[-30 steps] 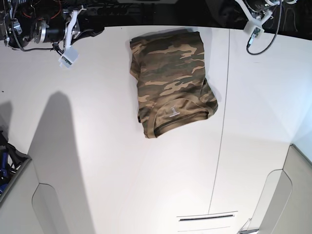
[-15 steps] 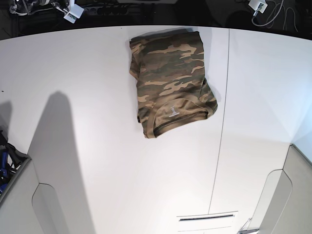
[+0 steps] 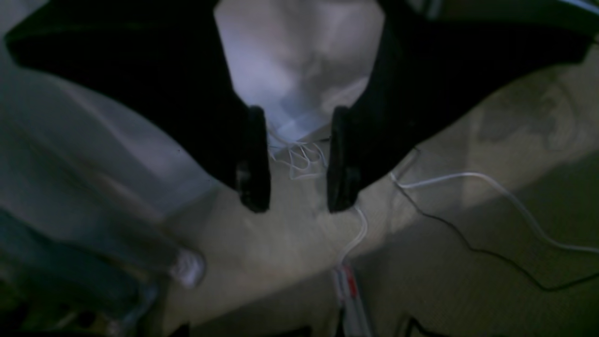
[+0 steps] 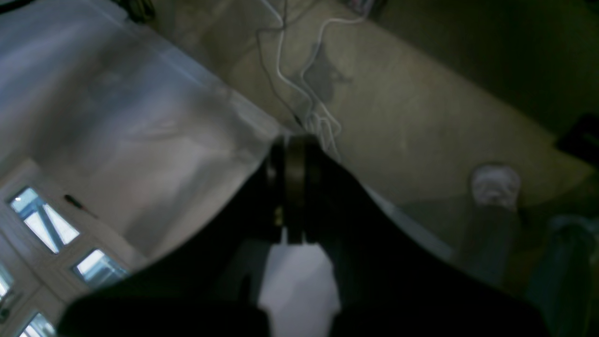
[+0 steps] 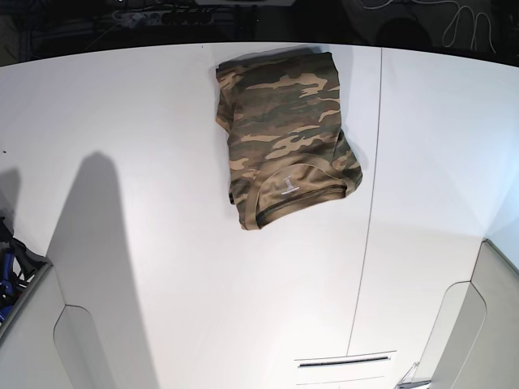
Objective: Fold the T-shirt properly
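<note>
Only 1 folded T-shirt [image 5: 285, 138] on 1 white table [image 5: 162, 243]

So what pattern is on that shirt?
Woodland camouflage in brown, olive and tan on the shirt; the base view shows it best.

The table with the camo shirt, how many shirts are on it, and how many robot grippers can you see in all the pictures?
T-shirt, folded, on the white table: 1
Grippers: 2, the left gripper open, the right gripper shut on nothing
Total: 3
</note>
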Available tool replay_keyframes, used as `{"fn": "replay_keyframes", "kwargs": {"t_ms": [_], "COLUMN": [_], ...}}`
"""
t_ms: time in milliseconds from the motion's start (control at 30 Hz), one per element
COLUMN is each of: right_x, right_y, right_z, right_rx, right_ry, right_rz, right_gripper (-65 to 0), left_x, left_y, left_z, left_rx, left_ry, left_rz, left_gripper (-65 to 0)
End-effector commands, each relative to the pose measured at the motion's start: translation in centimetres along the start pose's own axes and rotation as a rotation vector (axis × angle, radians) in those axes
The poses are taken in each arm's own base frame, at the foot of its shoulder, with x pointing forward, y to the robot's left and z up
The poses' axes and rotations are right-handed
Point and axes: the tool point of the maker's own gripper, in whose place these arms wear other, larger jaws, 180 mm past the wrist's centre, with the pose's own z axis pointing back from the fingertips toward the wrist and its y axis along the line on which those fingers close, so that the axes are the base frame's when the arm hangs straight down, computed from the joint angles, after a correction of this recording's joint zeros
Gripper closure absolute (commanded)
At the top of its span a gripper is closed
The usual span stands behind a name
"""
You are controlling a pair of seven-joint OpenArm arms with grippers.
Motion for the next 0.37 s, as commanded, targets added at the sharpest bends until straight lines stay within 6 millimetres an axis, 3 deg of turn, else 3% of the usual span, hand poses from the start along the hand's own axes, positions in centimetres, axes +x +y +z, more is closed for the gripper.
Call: {"fn": "replay_keyframes", "kwargs": {"t_ms": [0,167,333], "right_x": [0.0,1.0,3.6], "right_y": [-0.7,-3.8,-5.3], "right_z": [0.0,-1.4,-2.7], "right_rx": [-0.014,-0.074,-0.071], "right_ry": [0.004,0.025,0.019], "right_rz": [0.004,-0.009,-0.074], "right_gripper": [0.0,0.0,0.0], "left_x": [-0.2,1.6,2.8], "left_y": [-0.4,0.0,0.3], "left_z": [-0.5,-3.3,-4.8], "left_rx": [-0.017,0.051,0.070], "left_ry": [0.010,0.057,0.074], "left_rz": [0.002,0.026,0.043], "left_gripper": [-21.6,-21.6,-21.6]}}
